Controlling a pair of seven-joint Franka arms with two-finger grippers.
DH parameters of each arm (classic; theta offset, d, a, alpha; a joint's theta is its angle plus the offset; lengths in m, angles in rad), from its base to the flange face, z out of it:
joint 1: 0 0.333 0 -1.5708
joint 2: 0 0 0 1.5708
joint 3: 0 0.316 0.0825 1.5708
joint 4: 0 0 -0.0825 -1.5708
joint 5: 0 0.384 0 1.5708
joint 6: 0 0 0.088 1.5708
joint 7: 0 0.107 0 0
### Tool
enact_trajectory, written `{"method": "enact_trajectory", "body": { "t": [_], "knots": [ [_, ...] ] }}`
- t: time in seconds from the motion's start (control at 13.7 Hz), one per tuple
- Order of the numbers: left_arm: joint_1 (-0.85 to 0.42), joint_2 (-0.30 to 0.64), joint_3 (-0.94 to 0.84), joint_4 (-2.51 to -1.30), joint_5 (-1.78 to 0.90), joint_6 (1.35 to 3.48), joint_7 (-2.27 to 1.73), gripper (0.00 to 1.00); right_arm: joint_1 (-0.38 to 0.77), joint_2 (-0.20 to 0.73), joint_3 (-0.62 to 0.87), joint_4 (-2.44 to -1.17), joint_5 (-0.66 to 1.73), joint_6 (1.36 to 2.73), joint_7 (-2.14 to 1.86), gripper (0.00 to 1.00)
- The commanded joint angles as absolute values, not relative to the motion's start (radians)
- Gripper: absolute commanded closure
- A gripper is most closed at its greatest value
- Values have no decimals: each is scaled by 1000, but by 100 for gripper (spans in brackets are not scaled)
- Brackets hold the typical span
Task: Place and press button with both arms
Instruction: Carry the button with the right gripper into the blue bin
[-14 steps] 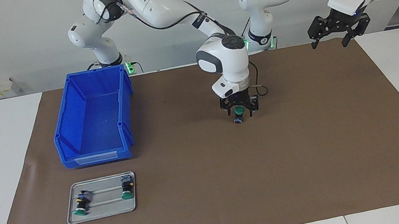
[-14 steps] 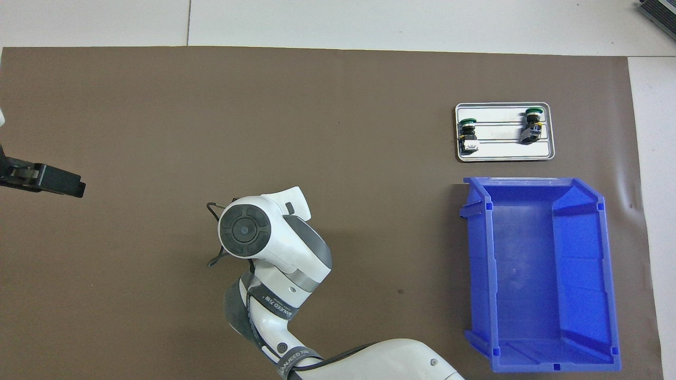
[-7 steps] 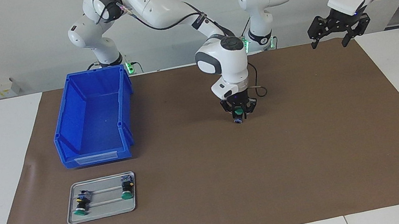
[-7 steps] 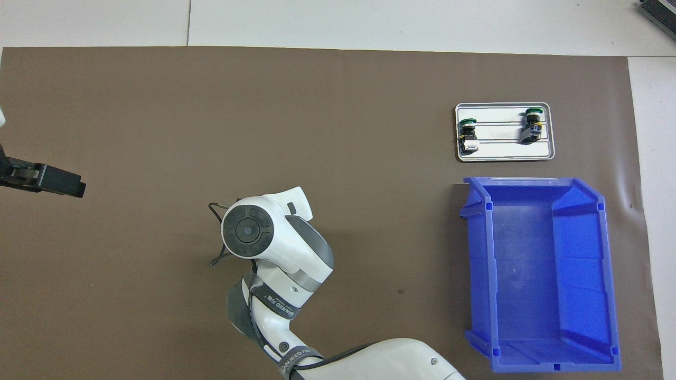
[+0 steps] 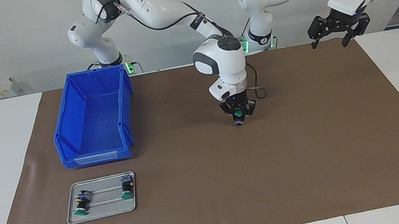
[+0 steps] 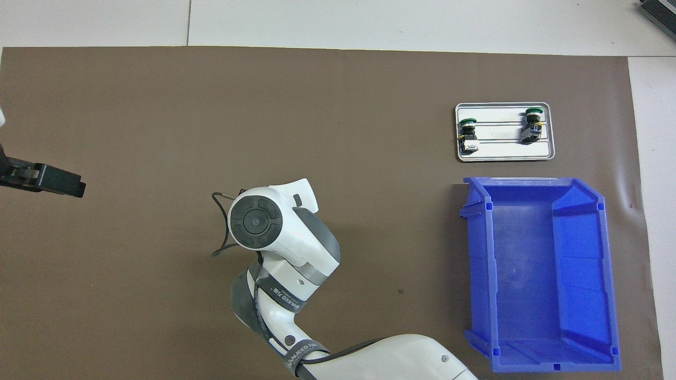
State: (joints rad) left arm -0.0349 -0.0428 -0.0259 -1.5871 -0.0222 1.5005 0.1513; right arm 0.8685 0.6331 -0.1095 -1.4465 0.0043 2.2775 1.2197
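Observation:
My right gripper is shut on a green-capped button at the middle of the brown mat. It holds the button upright, cap up. The blue-and-yellow terminal block points down, at or just above the mat. In the overhead view the right arm's wrist hides both the gripper and the button. My left gripper is open and empty, up in the air over the mat's edge at the left arm's end. It also shows in the overhead view.
A metal tray holds two more green-capped buttons at the right arm's end. A blue bin stands beside the tray, nearer to the robots. The brown mat covers the table.
My right gripper's fingers, wide apart around the button a second ago, have closed on it. The right wrist has shifted slightly toward the right arm's end. The left arm has not moved.

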Motion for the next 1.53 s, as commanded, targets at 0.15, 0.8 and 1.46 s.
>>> {"method": "enact_trajectory", "body": {
  "t": [0.15,0.8,1.46],
  "knots": [
    [-25,-71,-32,-1618,-15,1516,160,0,769,450,-106,-1477,-2,2122,1090,100],
    [-25,-71,-32,-1618,-15,1516,160,0,393,76,-107,-1693,-11,1873,368,100],
    [-25,-71,-32,-1618,-15,1516,160,0,111,-244,-109,-2363,-11,2212,-66,100]
  ]
}}
